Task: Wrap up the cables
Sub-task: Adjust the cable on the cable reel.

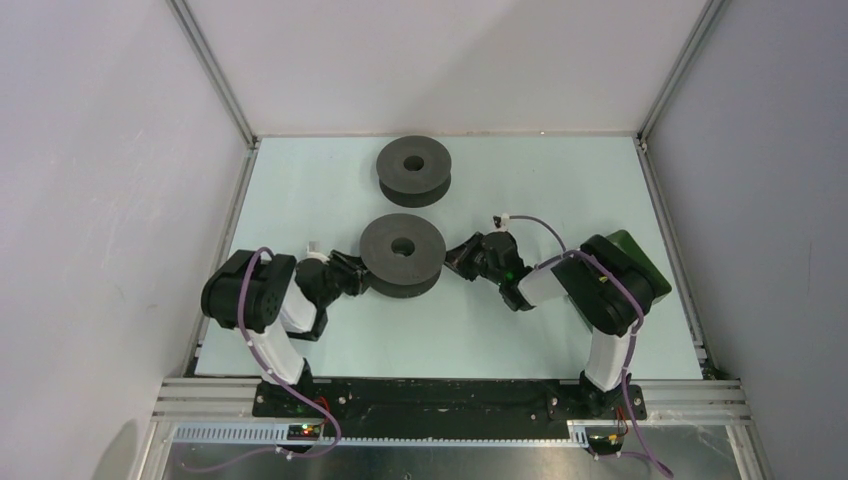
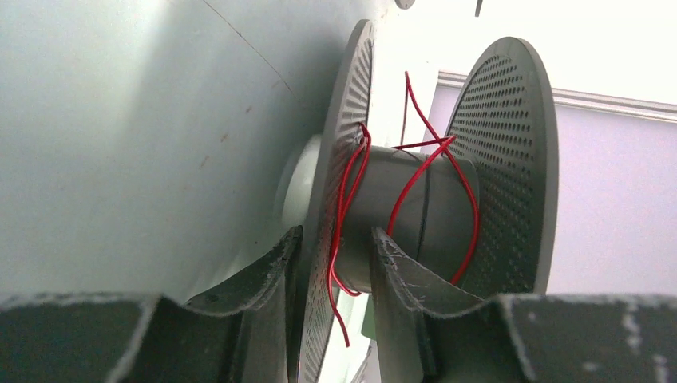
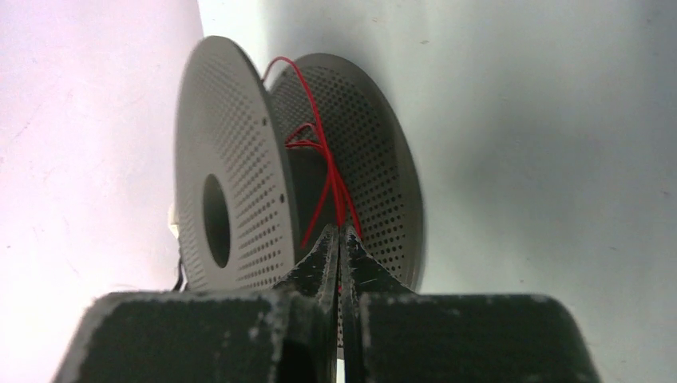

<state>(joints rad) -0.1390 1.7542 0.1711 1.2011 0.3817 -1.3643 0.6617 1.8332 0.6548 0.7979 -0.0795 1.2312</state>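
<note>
Table (image 1: pixel 330 340): pale, walled on three sides. Two dark grey spools lie flat on it. The far spool (image 1: pixel 435 165) sits alone towards the back and the near spool (image 1: pixel 425 250) sits mid-table between the two arms.

Left end effector (image 1: pixel 350 275): at the near spool's left side. In its wrist view the fingers stand astride the lower flange (image 2: pixel 351 96), one under it next to the table and one on the hub (image 2: pixel 447 223) side. A clear gap shows on the hub side, so it does not pinch the flange but only brackets it.

Right end effector (image 1: pixel 462 258): at the spool's right side, fingers pressed together on the red cable (image 3: pixel 331 179), which runs from the hub straight into the tips.

Red cable: on the near spool, a few slack turns that cross one another. One loop rides at the lower flange's rim beside the left fingers, and a loose end dangles there. We see no yellow cord in any view.

Step in hand, as we judge it, is winding red onto the hub. To do it well:
- the left side should brace the spool so it neither skids nor tips under the pull
- the right side should hold light tension and lead the cable low between the flanges, against the hub
- lay each turn beside the last, not across it
- mind the rim loop, since it could snag the left fingers or slip off the flange
</note>
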